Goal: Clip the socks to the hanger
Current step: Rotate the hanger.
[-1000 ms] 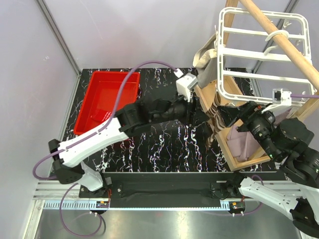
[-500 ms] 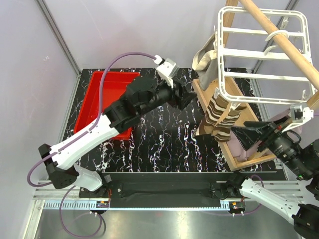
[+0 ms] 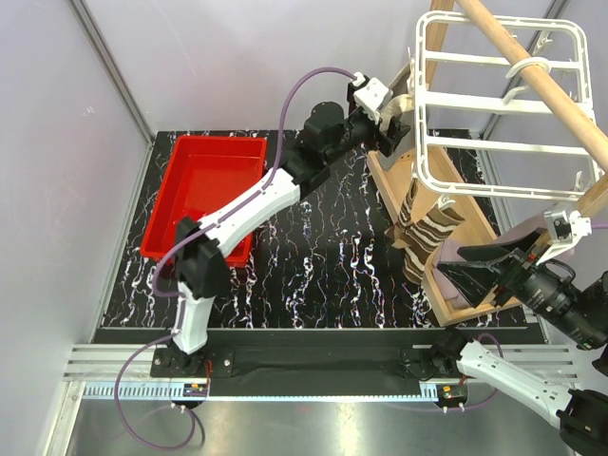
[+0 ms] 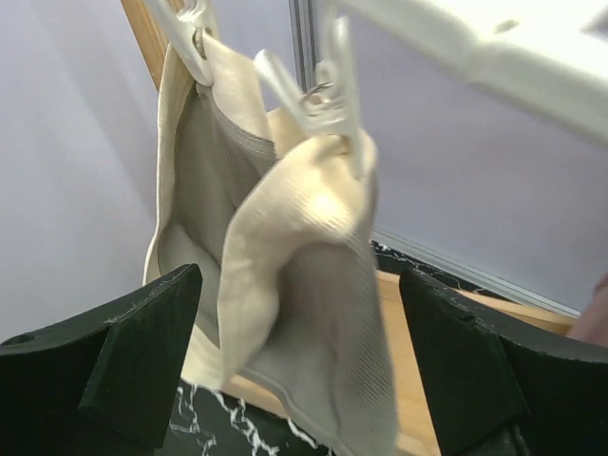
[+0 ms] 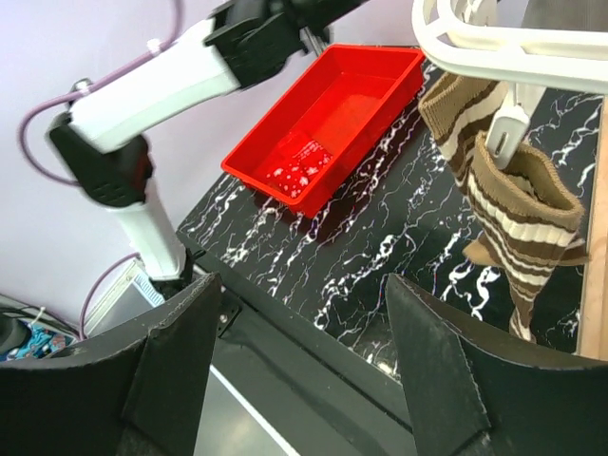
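One hanger [image 3: 465,98] hangs level from the wooden pole [image 3: 532,71] above the tabletop's [image 3: 313,256] far right corner. Two beige socks [image 4: 313,209] and two striped socks [image 3: 425,223] are clipped along its left edge, their long axes hanging straight down. The left gripper [image 4: 299,285], moved over from beside the striped socks a second ago, is spread wide around a beige sock without touching it. The right gripper [image 5: 302,280], now drawn back, is spread and empty.

1. The tub [image 3: 204,185] sits on the table [image 3: 313,275] at 9 o'clock, with a loose sock [image 5: 299,173] inside it.
2. The hanger [image 3: 421,95] hangs on the pole [image 3: 532,75] at 2 o'clock.
3. The near sock [image 3: 423,228] and far sock [image 3: 397,133] hang from its 9 o'clock edge.
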Robot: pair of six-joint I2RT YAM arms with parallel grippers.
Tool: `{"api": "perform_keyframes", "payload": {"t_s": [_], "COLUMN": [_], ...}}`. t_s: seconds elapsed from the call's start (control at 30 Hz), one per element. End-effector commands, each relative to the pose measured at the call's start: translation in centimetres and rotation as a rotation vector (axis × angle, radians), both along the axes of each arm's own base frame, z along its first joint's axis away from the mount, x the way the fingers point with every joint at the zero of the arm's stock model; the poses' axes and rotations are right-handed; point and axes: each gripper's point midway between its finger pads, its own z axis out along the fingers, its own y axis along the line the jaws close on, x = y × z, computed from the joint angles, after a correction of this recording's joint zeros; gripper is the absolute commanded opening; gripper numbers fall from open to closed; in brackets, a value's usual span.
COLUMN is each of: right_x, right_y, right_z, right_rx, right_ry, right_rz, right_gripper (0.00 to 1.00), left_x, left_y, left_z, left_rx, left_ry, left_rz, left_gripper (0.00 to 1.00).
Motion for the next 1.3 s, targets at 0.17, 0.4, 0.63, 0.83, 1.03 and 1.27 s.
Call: {"api": "perform_keyframes", "payload": {"t_s": [0.17,0.4,0.63,0.83,1.03,1.27], "right_x": [-1.1,0.1,0.3,0.0,0.1,0.6], "right_y": [-0.8,-1.9,-5.6,-6.8,-8.2,-8.0], "right_z": [1.9,2.6,5.5,7.7,9.3,8.7], "right_rx": [0.046,0.056,0.189,0.228,0.251,0.217], "right_ry": [-0.039,-0.037,-0.07,-0.109,-0.136,-0.12], "right_rz": [0.015,-0.082,-0.241,-0.275,-0.33,-0.345], "right_gripper": [0.74,0.7,0.65,0.67,0.68,0.68], "left_x": [0.9,-2.5,-9.7,-15.3,-20.1,-24.3], "left_y": [-2.9,-1.0,2.3,2.3,0.3,-2.8], "left_z": [2.9,2.6,5.7,4.4,3.2,1.1], "left_rx": [-0.095,-0.137,-0.152,-0.123,-0.107,-0.062], "left_ry": [-0.106,-0.037,-0.044,0.032,0.119,0.208], "left_rz": [-0.115,-0.168,-0.169,-0.224,-0.301,-0.37], "left_gripper": [0.6,0.0,0.0,0.0,0.06,0.28]}}
